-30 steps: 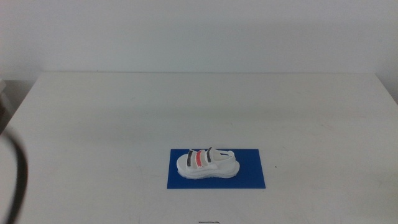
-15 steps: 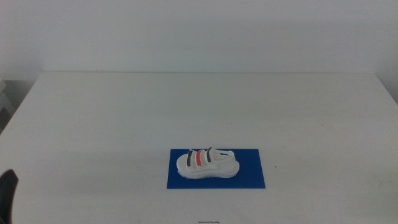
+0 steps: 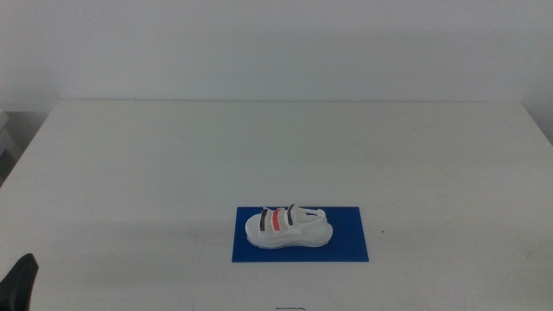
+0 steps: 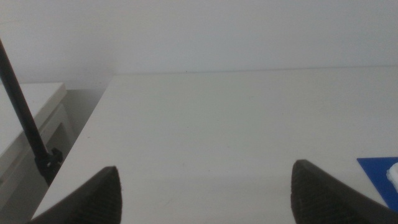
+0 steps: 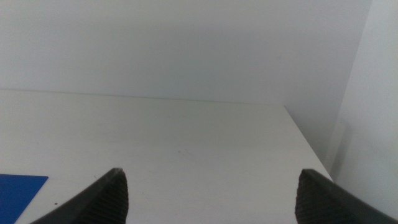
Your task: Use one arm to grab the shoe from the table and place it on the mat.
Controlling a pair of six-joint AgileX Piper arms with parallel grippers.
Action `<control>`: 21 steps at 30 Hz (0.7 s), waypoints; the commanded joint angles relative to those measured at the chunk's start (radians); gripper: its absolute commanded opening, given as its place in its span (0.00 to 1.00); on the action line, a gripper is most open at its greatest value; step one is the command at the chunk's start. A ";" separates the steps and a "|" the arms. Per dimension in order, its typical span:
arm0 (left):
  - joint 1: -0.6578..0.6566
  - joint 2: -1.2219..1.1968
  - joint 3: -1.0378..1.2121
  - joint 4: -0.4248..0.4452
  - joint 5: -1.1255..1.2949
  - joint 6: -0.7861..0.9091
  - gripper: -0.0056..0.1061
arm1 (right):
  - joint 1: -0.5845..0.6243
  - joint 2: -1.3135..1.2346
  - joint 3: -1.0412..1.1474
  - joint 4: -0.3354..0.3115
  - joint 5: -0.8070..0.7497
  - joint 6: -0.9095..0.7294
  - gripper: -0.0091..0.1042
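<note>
The white sandal with dark straps and one red strap (image 3: 287, 228) lies on its sole on the dark blue mat (image 3: 346, 242), near the front middle of the white table (image 3: 276, 155). Nothing holds it. My left gripper (image 4: 205, 193) is open and empty at the table's front left; only a dark part of that arm (image 3: 19, 285) shows at the bottom left of the middle view. A corner of the mat (image 4: 380, 177) and a bit of the sandal (image 4: 394, 174) show in the left wrist view. My right gripper (image 5: 208, 196) is open and empty, off the middle view; the mat's corner (image 5: 18, 190) shows there.
A thin black pole (image 4: 25, 118) and a white cabinet (image 4: 25, 134) stand beside the table's left edge. A white wall stands behind the table and at its right side (image 5: 373, 112).
My left arm has moved down toward the table, in the bottom left corner of the middle view. The sandal and mat have not moved.
</note>
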 commanded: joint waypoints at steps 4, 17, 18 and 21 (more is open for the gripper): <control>-0.002 -0.034 -0.029 -0.008 -0.080 -0.016 0.89 | 0.002 -0.019 -0.019 -0.009 -0.076 -0.004 0.91; -0.002 -0.134 -0.016 -0.046 -0.095 -0.016 0.89 | 0.002 -0.019 -0.019 -0.009 -0.076 -0.004 0.91; -0.002 -0.134 -0.006 -0.049 -0.105 -0.016 0.89 | 0.002 -0.019 -0.019 -0.009 -0.076 -0.004 0.91; -0.002 -0.134 0.030 -0.049 -0.127 -0.016 0.89 | 0.002 -0.019 -0.019 -0.009 -0.076 -0.004 0.91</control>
